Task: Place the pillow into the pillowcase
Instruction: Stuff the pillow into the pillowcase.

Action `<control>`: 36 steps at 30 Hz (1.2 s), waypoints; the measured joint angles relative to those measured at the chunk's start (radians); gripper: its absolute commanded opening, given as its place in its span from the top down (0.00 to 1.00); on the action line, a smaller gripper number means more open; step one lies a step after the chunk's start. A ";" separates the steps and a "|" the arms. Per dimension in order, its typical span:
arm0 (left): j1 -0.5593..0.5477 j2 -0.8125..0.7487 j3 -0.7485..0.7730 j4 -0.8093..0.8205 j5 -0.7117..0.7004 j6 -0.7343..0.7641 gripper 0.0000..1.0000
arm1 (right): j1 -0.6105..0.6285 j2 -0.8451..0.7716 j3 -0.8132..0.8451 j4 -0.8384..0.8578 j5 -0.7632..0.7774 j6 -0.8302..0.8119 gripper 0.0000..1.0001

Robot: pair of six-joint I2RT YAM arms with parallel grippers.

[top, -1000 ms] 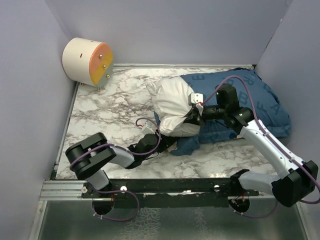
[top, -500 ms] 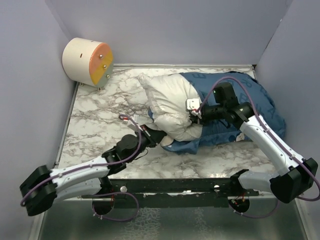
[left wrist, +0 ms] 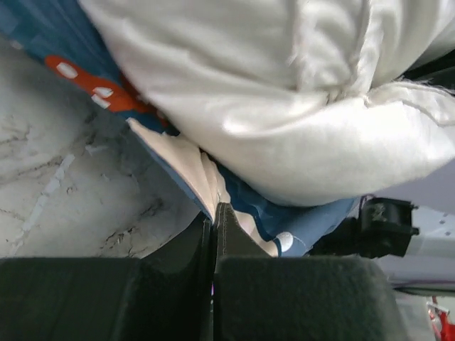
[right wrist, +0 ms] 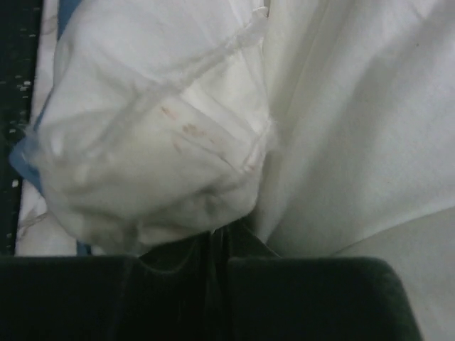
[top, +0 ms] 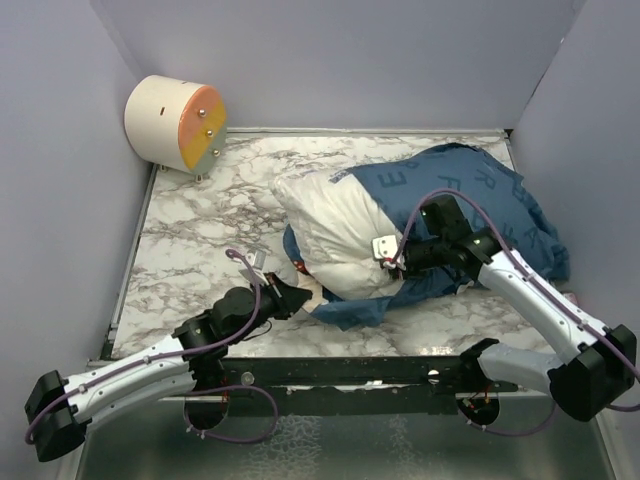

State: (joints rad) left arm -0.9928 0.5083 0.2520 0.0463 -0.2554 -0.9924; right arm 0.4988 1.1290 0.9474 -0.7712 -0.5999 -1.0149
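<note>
The plump white pillow (top: 335, 225) lies mid-table, its right part inside the blue printed pillowcase (top: 490, 195). My left gripper (top: 297, 293) sits at the pillow's near-left corner. In the left wrist view this gripper (left wrist: 215, 207) is shut on the pillowcase's edge (left wrist: 199, 167), cream inside and blue outside, under the pillow (left wrist: 284, 106). My right gripper (top: 393, 262) reaches in from the right by the pillowcase's opening. In the right wrist view it (right wrist: 224, 233) is shut on a bunched fold of the pillow (right wrist: 163, 142).
A cream cylinder with an orange face (top: 172, 122) stands at the back left corner. Grey walls close in the marble table (top: 190, 240) on three sides. A black rail (top: 330, 372) runs along the near edge.
My left gripper has shut on the pillowcase edge and its arm has stretched out low to the near left. The right gripper has pulled nearer, and the pillow and case have shifted with it.
</note>
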 measured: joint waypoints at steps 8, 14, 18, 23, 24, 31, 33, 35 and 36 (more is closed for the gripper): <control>0.001 0.319 0.027 0.192 0.135 0.058 1.00 | -0.016 0.142 0.243 -0.433 -0.269 -0.162 0.37; 0.003 0.396 0.039 0.311 0.172 0.107 1.00 | -0.029 0.205 0.666 -0.545 -0.423 -0.097 0.25; 0.002 0.421 0.014 0.370 0.189 0.119 1.00 | 0.070 0.225 0.732 -0.349 -0.414 0.144 0.11; 0.002 0.456 0.014 0.406 0.202 0.135 1.00 | 0.245 0.341 0.709 -0.160 -0.235 0.340 0.00; 0.002 0.460 0.014 0.413 0.203 0.136 1.00 | 0.263 0.368 0.699 -0.130 -0.184 0.357 0.00; 0.002 0.467 -0.016 0.451 0.203 0.138 1.00 | 0.363 0.487 0.491 0.068 0.248 0.397 0.65; 0.002 0.443 -0.042 0.438 0.201 0.135 1.00 | 0.371 0.480 0.422 0.153 0.357 0.378 0.81; 0.002 0.399 -0.055 0.402 0.188 0.135 1.00 | 0.373 0.462 0.351 0.228 0.447 0.365 0.90; 0.002 0.361 -0.056 0.365 0.176 0.135 1.00 | 0.370 0.439 0.297 0.284 0.500 0.344 0.92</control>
State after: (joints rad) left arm -0.9909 0.8696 0.1963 0.4114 -0.0795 -0.8574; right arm 0.8684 1.5677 1.2442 -0.4870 -0.1001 -0.6708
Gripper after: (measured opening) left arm 0.010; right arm 0.178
